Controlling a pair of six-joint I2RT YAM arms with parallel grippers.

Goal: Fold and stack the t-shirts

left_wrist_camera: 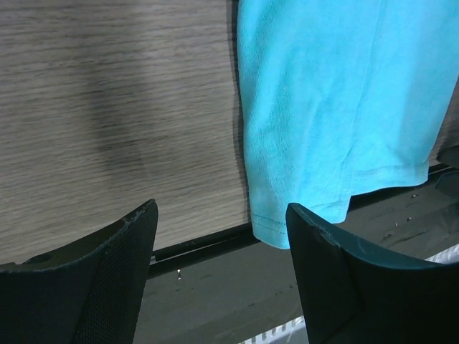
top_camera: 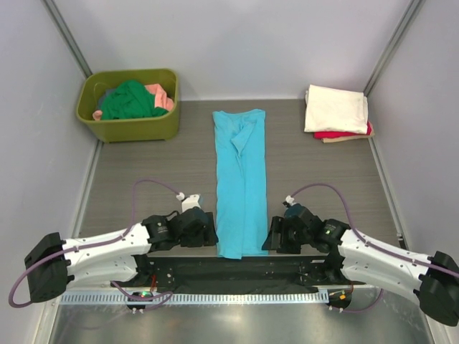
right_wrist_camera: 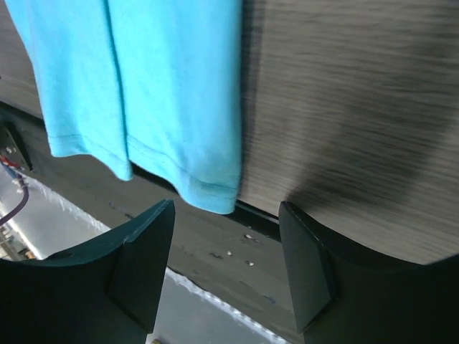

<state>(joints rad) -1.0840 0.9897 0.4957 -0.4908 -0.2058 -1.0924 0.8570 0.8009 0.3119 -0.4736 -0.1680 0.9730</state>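
A turquoise t-shirt [top_camera: 240,183] lies folded into a long narrow strip down the middle of the table, its hem hanging over the near edge. My left gripper [top_camera: 208,233] stands open just left of the hem's corner [left_wrist_camera: 272,229], nothing between its fingers. At the right of the hem's other corner [right_wrist_camera: 211,190] my right gripper [top_camera: 271,235] is open too and holds nothing. A folded cream-white t-shirt [top_camera: 336,109] tops a red one [top_camera: 344,134] at the back right. Dark green [top_camera: 129,100] and salmon-pink [top_camera: 161,97] t-shirts lie crumpled in the tub.
An olive-green plastic tub [top_camera: 129,127] stands at the back left corner. A black strip [top_camera: 229,272] runs along the table's near edge under both arms, with a metal ledge below it. Grey walls close the sides.
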